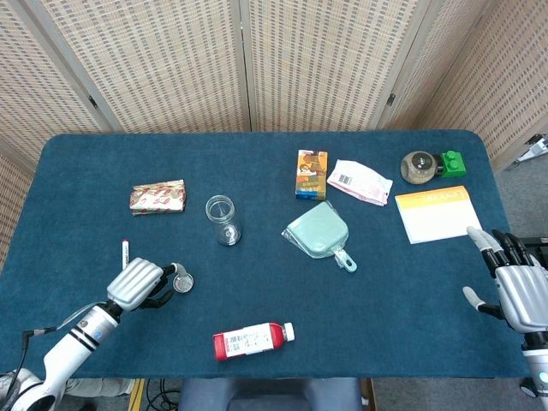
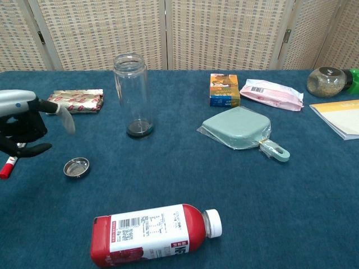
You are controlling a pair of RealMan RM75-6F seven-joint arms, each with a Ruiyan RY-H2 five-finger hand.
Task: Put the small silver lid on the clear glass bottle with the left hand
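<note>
The small silver lid [image 1: 183, 281] [image 2: 76, 167] lies flat on the blue table, front left. The clear glass bottle [image 1: 222, 219] [image 2: 133, 94] stands upright and uncapped behind and to the right of the lid. My left hand [image 1: 141, 283] [image 2: 25, 126] hovers just left of the lid, fingers apart, holding nothing; its fingertips reach close to the lid. My right hand [image 1: 512, 285] hovers at the table's right edge, fingers spread and empty; it shows in the head view only.
A red marker [image 1: 125, 253] lies beside the left hand. A red drink bottle [image 1: 253, 340] lies near the front edge. A foil packet [image 1: 157, 197], green dustpan [image 1: 318, 231], orange box [image 1: 311, 174], pink pouch [image 1: 359, 181], notepad [image 1: 437, 214] and jar [image 1: 419, 166] sit further back.
</note>
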